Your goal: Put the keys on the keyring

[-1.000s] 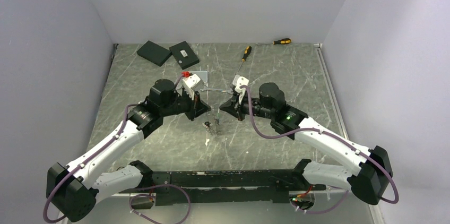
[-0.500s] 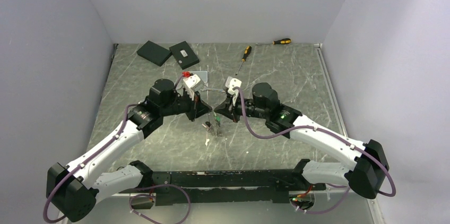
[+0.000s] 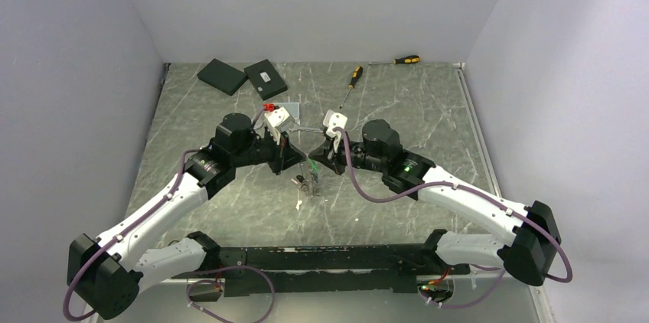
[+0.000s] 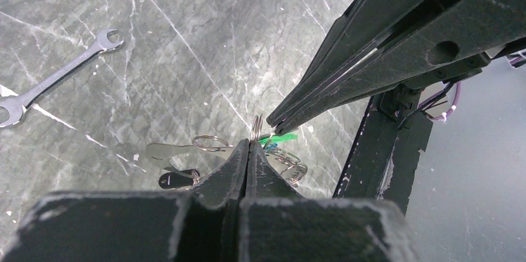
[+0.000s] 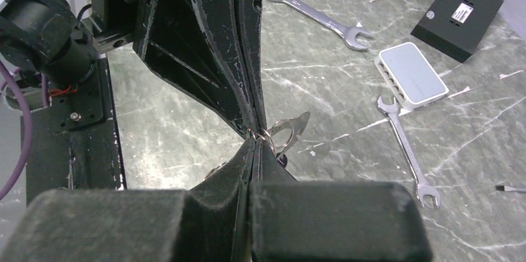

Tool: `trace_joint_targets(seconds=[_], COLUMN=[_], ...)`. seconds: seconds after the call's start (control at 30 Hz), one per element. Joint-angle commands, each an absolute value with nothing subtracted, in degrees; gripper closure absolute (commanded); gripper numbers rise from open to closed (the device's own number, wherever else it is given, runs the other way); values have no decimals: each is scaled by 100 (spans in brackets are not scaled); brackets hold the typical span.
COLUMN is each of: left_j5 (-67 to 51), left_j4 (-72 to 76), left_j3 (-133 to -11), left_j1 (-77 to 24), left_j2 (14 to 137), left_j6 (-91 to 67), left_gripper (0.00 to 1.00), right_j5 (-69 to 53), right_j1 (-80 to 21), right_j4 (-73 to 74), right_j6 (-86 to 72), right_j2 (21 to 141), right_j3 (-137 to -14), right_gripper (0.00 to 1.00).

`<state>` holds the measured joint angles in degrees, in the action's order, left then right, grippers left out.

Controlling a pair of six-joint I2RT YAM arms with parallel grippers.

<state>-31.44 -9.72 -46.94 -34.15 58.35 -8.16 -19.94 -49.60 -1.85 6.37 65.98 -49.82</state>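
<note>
The left hand [image 4: 249, 143] is seen closed, with the keyring [image 4: 256, 126] pinched at its tips. It is met tip to tip at frame centre by the right hand [image 5: 255, 143], likewise closed. Keys [image 4: 180, 152] hang from the keyring below.

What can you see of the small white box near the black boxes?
The small white box is a flat, plastic-looking case with a pale grey-blue top and a row of ports along one long side. It lies flat on the marbled table, beside a black box; a wrench ends close to its corner.
</note>
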Motion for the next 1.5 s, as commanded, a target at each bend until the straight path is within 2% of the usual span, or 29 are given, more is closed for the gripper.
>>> trace_joint_targets(seconds=[0.0,1.47], left_j5=[-3318,-3549], left_j4=[-684,-625], left_j3=[-4876,-4921], left_j1=[-3401,-3345], left_j2=[5778,5861], left_j6=[-756,-951], left_gripper=[100,100], right_j5=[-1705,-707], right_j1=[-4992,-5325], right_j4=[-258,-58], right_j6=[812,1192], right_j2=[6531,6697], right_j3=[-5224,-5423], right_gripper=[100,100])
